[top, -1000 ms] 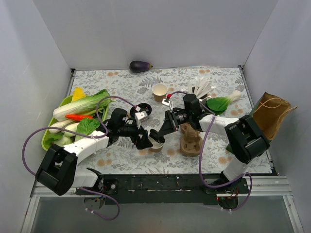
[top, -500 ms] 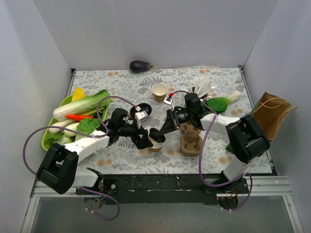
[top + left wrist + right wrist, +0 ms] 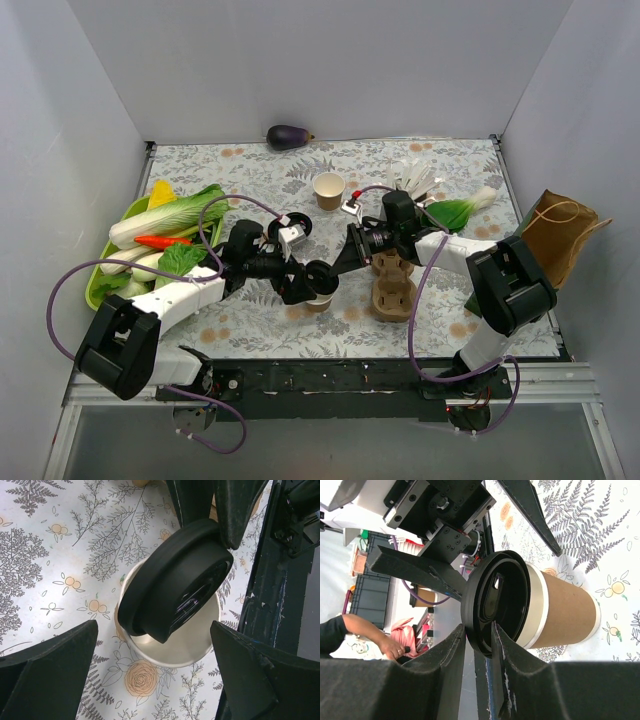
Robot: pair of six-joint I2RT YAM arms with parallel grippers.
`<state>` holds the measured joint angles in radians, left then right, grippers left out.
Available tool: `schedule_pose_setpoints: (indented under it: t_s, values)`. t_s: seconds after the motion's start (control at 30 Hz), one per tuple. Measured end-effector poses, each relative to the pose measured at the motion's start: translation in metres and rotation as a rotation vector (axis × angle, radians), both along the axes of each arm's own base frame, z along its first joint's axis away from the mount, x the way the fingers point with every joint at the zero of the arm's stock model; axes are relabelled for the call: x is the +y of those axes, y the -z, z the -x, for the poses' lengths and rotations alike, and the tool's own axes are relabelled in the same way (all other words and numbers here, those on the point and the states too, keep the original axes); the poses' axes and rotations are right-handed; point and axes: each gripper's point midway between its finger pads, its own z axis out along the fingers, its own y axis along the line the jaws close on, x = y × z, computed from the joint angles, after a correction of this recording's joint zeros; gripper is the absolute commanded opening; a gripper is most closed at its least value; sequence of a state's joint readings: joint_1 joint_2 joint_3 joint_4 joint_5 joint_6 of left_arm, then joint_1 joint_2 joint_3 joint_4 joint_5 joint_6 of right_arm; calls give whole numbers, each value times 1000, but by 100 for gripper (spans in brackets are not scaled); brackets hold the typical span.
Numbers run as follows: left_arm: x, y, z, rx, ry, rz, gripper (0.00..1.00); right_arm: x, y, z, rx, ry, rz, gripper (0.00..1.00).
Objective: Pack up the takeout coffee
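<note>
One lid (image 3: 175, 580) tipped higher on one cup (image 3: 565, 610), right hand (image 3: 479, 627) pinching it, left hand (image 3: 154, 627) apart.

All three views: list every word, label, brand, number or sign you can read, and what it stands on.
No readable text in any view.
Black lid: moulded ridges only, no lettering legible.
Tan cup: plain, no print.
Tablecloth: ferns and flowers, no words.
</note>
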<state>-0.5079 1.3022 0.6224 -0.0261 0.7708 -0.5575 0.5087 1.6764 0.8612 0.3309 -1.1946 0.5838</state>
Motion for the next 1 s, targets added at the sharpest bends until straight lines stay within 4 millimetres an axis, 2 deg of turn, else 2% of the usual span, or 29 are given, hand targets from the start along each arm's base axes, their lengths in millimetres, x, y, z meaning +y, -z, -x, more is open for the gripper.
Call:
schedule_pose_setpoints:
  t_s: [0.17,0.43,0.7,1.0]
  values:
    - [-1,-3,-1,4,0,6,96,-1,5,-1,-2,12,17,35]
    - [-7,-19,-9,-16,-7,34,97,-2,11,-6,-26,33,48,36]
    - [-9,-22,-10,-5,-18,46,97,-2,15,-10,-50,46,69,36]
    - [-10,-25,-10,2,-22,61,97,-4,29,-13,-51,62,121,36]
